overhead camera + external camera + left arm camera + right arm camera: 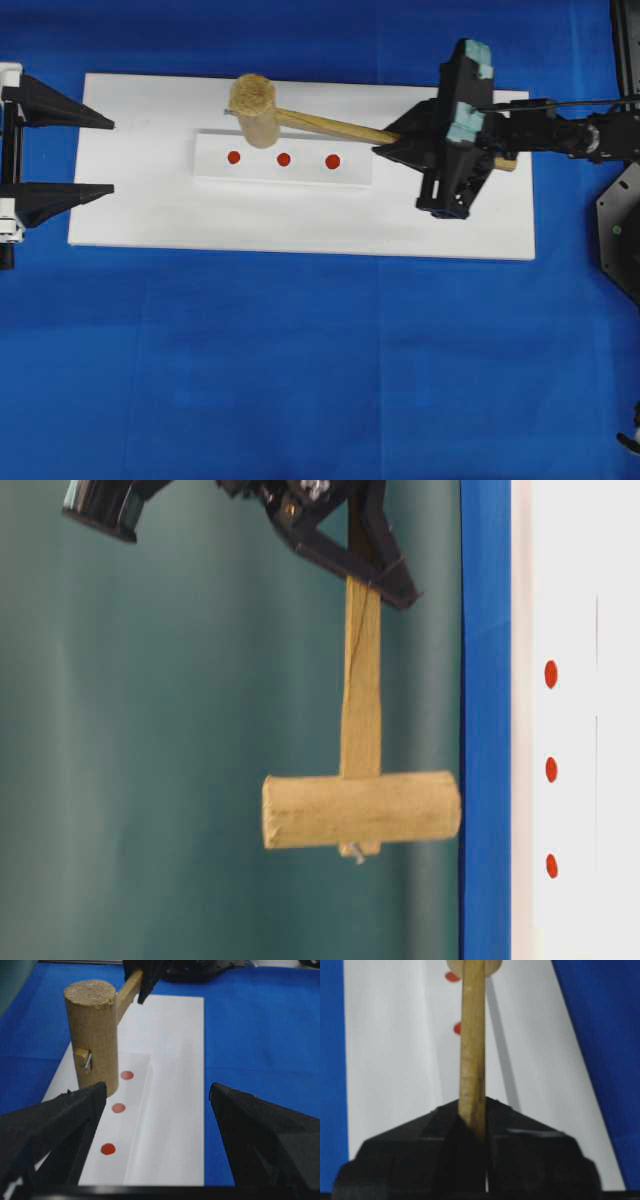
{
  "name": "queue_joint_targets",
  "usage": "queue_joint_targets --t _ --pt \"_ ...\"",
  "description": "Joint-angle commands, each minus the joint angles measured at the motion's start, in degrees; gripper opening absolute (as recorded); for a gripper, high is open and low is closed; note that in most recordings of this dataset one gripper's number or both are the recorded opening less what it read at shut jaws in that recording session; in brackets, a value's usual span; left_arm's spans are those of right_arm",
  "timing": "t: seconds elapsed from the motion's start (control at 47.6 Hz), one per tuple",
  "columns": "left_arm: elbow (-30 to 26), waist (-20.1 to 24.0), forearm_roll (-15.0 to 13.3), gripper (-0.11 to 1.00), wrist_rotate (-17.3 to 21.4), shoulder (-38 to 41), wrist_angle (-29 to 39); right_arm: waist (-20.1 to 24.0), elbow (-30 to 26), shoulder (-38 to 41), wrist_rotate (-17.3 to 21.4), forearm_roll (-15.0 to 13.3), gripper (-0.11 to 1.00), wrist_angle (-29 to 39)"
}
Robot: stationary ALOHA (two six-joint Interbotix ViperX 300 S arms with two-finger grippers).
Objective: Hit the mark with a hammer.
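A blue worktop [300, 370] is carrying a white board [300, 220], and on the board a raised white strip [355, 172] is showing three red marks in a row. From the left wrist view, nearest the camera, the left hand [157, 1110] is idling at the board's left edge with its fingers spread wide, grasping nothing. Beyond it come the marks, then the hammer [300, 115], then the right hand [400, 140] clenched on the handle's far end towards the board's right edge.

The step in hand appears to be the strike itself: the head is hanging lifted over the strip's left end, just beside the leftmost mark [234, 157], its flat face turned downward. The next move calls for a short, controlled swing down, keeping that face square over a mark.

The hammer is a light-brown wooden mallet with a thick cylindrical head, rough-grained at the ends, and a long flat handle passing through it.
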Motion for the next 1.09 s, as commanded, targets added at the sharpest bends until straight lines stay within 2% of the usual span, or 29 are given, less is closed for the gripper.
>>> queue_joint_targets --t 0.0,0.252,0.441,0.588,0.714,0.904,1.072 --pt "-0.53 0.09 0.00 0.81 -0.09 0.44 -0.26 0.09 0.18 -0.97 -0.09 -0.09 0.02 -0.35" --pt "-0.53 0.18 0.00 0.81 -0.09 0.44 -0.26 0.44 1.32 7.91 0.44 0.79 0.02 2.46" --pt "-0.53 0.09 -0.09 0.81 -0.09 0.26 -0.26 0.53 1.14 6.68 0.35 0.79 0.02 2.29" --pt "-0.53 0.09 0.00 0.81 -0.09 0.18 -0.26 0.44 1.67 2.02 0.35 0.79 0.02 1.14" --pt "-0.53 0.09 0.00 0.81 -0.09 0.09 -0.26 0.44 2.99 -5.36 0.09 0.62 0.02 1.14" --pt "-0.53 0.09 0.00 0.81 -0.09 0.18 -0.26 0.44 7.21 -16.00 0.00 0.26 0.02 -0.26" --pt "-0.53 0.09 0.00 0.81 -0.09 0.09 -0.26 0.44 10.72 -21.09 -0.09 0.35 0.02 -1.76"
